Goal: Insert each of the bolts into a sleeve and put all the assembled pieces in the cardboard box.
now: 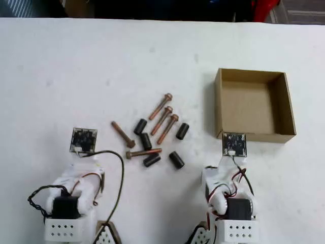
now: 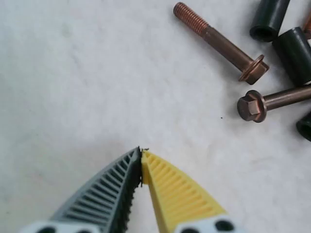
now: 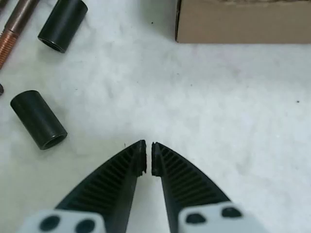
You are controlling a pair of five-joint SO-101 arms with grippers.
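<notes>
From the high view you have five bolts (image 1: 162, 120) and five sleeves (image 1: 146, 141) lying loose on the white table (image 1: 76, 66) ahead of the two arms. The cardboard box (image 1: 283, 101) stands open just beyond the right arm. Three bolts lie side by side on one diagonal, heads toward the far right. A fourth bolt (image 1: 123, 133) slants the other way, head nearer the arms. The fifth bolt (image 1: 143, 152) runs almost crosswise, head to the left.

In the left wrist view, your left gripper (image 2: 141, 151) has its grey and yellow fingers pressed tip to tip over bare table. A full-length bolt (image 2: 221, 42) lies well apart from the tips, its threaded end pointing away from the cluster. A second bolt (image 2: 251, 106) turns its hex head toward the fingers, and its shank runs out of frame. Three sleeves sit partly cut off at the edge.

In the right wrist view, your right gripper (image 3: 148, 158) has its black fingers drawn together with only a thin slit between the tips. A nearer sleeve (image 3: 39, 120) and a farther sleeve (image 3: 63, 24) lie off to one side, both clear of the fingers. The cardboard box wall stands ahead.
</notes>
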